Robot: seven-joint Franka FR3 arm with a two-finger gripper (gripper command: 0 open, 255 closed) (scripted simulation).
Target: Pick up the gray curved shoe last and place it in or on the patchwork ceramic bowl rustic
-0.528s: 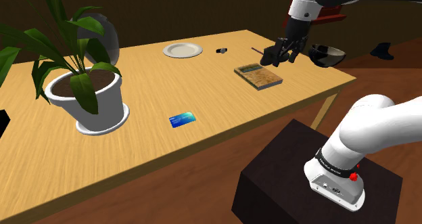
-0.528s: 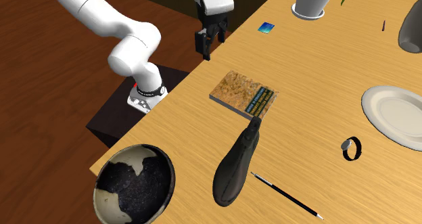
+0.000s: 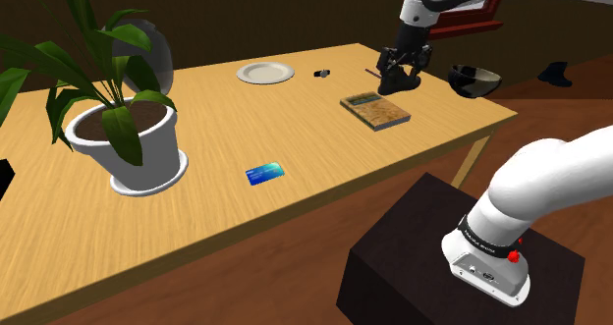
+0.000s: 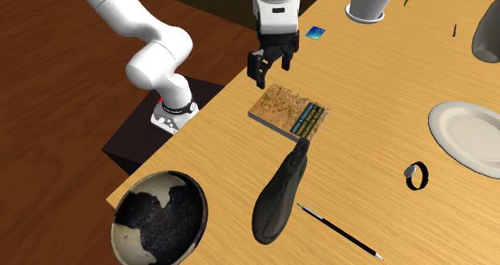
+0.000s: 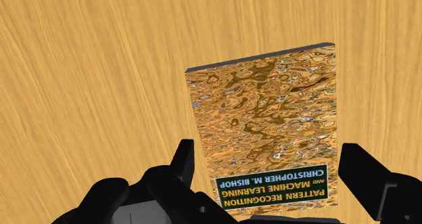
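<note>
The dark grey shoe last [image 4: 280,195] lies on its side on the wooden table [image 4: 377,79], its narrow end touching or just short of a corner of the book [image 4: 288,111]. The patchwork bowl [image 4: 159,219], dark inside with pale patches, sits beyond the last from the book, close to the table's corner and edge. A thin pen [image 4: 336,230] lies just beside the last, on the side away from the bowl.

The black gripper [image 4: 271,63] hangs above the book, fingers spread wide with nothing between them. The book itself lies near the table edge that faces the stand; toward the white plate [image 4: 469,135] and the watch [image 4: 416,175] there is bare wood.

From the wrist, the gripper [image 5: 270,158] straddles the book [image 5: 267,128], whose mottled amber cover reads "PATTERN RECOGNITION AND MACHINE LEARNING, CHRISTOPHER M. BISHOP". The shoulder view adds a potted plant [image 3: 133,141] and a blue card [image 3: 265,174], both well apart from the book.
</note>
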